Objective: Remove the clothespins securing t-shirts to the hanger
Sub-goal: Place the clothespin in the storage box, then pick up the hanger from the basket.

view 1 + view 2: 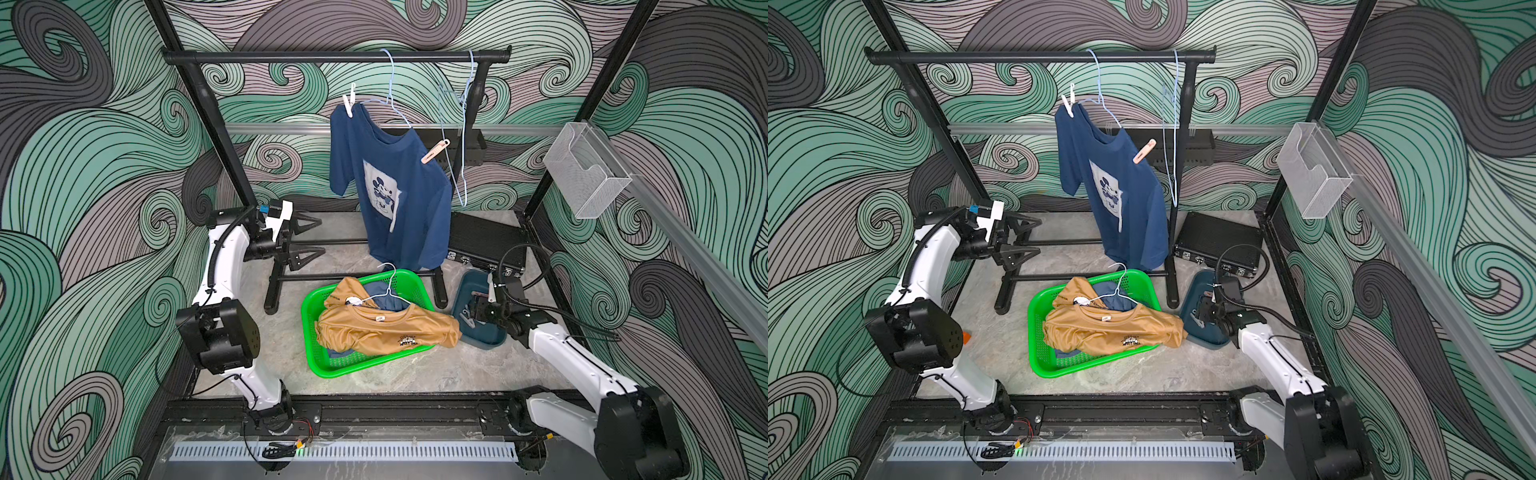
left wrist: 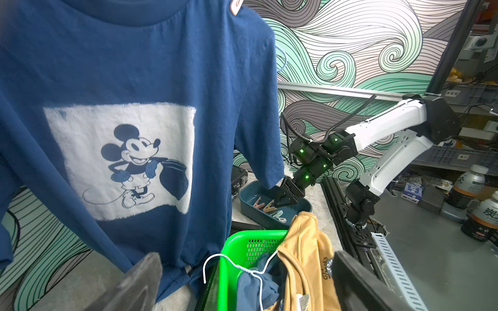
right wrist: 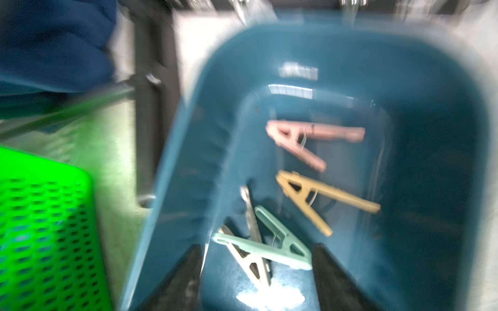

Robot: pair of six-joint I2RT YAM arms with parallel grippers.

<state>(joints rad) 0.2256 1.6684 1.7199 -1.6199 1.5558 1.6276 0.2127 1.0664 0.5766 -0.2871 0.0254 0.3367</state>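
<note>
A navy t-shirt (image 1: 395,195) with a mouse print hangs on a light-blue hanger (image 1: 392,99). A white clothespin (image 1: 349,104) grips one shoulder and a peach clothespin (image 1: 434,151) the other. The mustard t-shirt (image 1: 386,328) and a blue t-shirt (image 1: 382,291) lie in the green basket (image 1: 309,332). My right gripper (image 3: 257,250) stands open, low over the blue tray (image 3: 431,134). A pink (image 3: 310,134), a tan (image 3: 323,199), a mint (image 3: 272,247) and a white clothespin (image 3: 253,261) lie loose in the tray. My left gripper (image 1: 309,237) is open and empty, left of the navy shirt.
A black rack (image 1: 332,57) carries the hanger and an empty light-blue hanger (image 1: 459,166). A white hanger (image 1: 388,286) lies on the basket's clothes. A black case (image 1: 486,245) sits behind the tray. A wire-mesh holder (image 1: 582,170) hangs on the right rail.
</note>
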